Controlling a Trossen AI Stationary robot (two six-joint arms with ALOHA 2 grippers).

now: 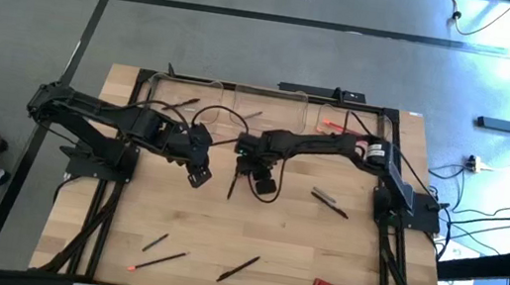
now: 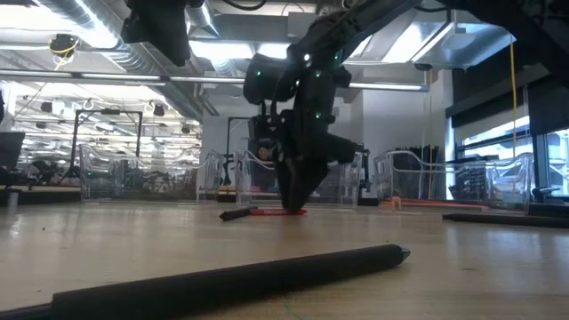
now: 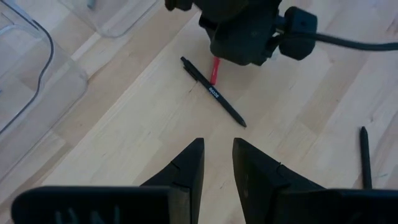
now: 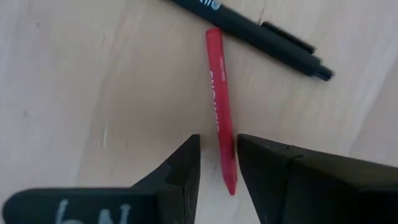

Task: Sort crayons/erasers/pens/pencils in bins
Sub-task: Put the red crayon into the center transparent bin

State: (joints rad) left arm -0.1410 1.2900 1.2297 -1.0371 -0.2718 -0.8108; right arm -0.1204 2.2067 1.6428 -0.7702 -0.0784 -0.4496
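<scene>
Right gripper (image 4: 216,163) low over the bench's middle, fingers narrowly parted astride a red crayon (image 4: 220,106) lying flat, one end touching a black pen (image 4: 249,28). Left gripper (image 3: 217,165) just beside, raised, fingers slightly apart, empty. Clear bins (image 1: 242,96) along the far edge; further pens (image 1: 237,268) scattered toward the near edge.

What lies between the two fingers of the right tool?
In the right wrist view, a red crayon lies on the table between the open fingers of the right tool, beside a black pen.
</scene>
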